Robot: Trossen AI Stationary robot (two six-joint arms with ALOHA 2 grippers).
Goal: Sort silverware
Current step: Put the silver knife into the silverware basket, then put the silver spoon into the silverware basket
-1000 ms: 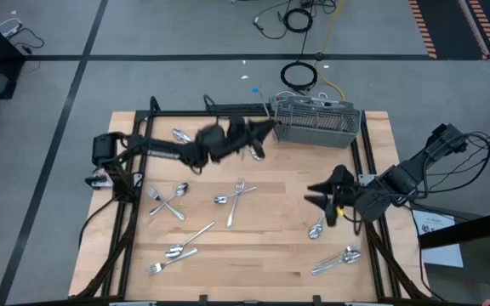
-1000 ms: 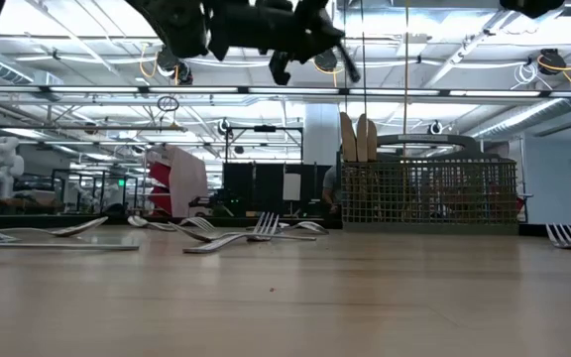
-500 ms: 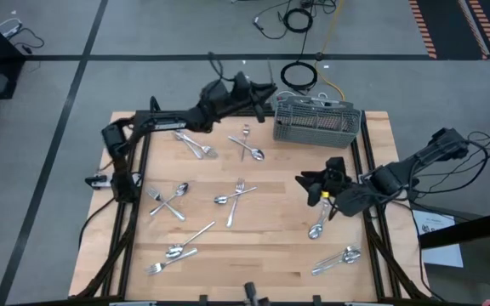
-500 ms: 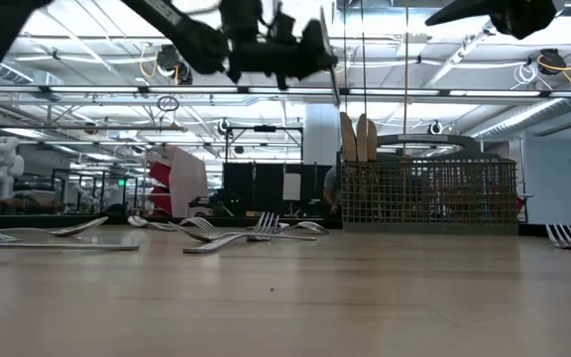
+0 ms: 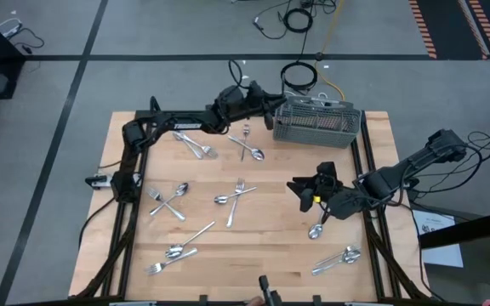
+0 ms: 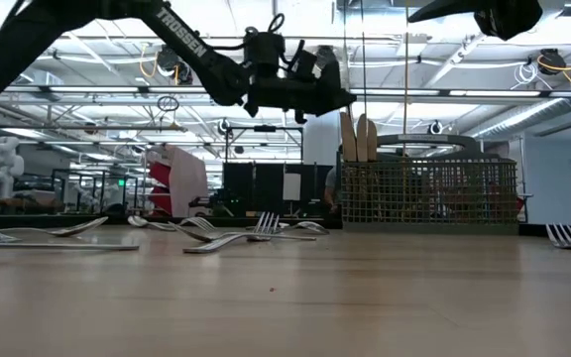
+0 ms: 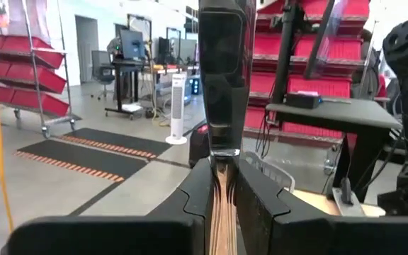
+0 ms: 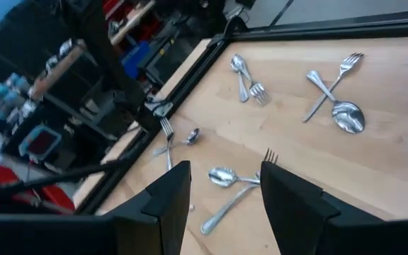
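My left gripper [image 5: 268, 105] hangs level above the table's far edge, just left of the grey mesh caddy [image 5: 315, 121], and is shut on one shiny flat piece of silverware [image 7: 222, 78], a knife by its look. My right gripper [image 5: 301, 188] hovers open over the table's right half, with nothing between its fingers [image 8: 222, 191]. Several forks and spoons lie flat on the wood: a fork and spoon [image 5: 247, 143] near the caddy, a crossed pair [image 5: 168, 201], a fork with a spoon [image 5: 235, 196] and a spoon [image 5: 317, 228]. My left gripper pinches the flat silver piece between its two fingers, which press its narrow edges [image 7: 222, 161]. The fingers lie level and point toward the caddy. The piece stands out past the fingertips, lifted clear of the table and the caddy; which end is held does not show.
The caddy [image 6: 429, 193] stands at the far right of the table with a few upright handles [image 6: 357, 137] in it. More silverware lies at the near left [image 5: 181, 246] and near right [image 5: 337, 259]. A black rail frame [image 5: 134, 161] runs along the table's sides.
My left gripper has swung from over the table's middle toward the far edge and the caddy's left end, rolling and sinking a little, still shut on the silver piece. My right gripper has drifted slightly toward the table's left and rolled.
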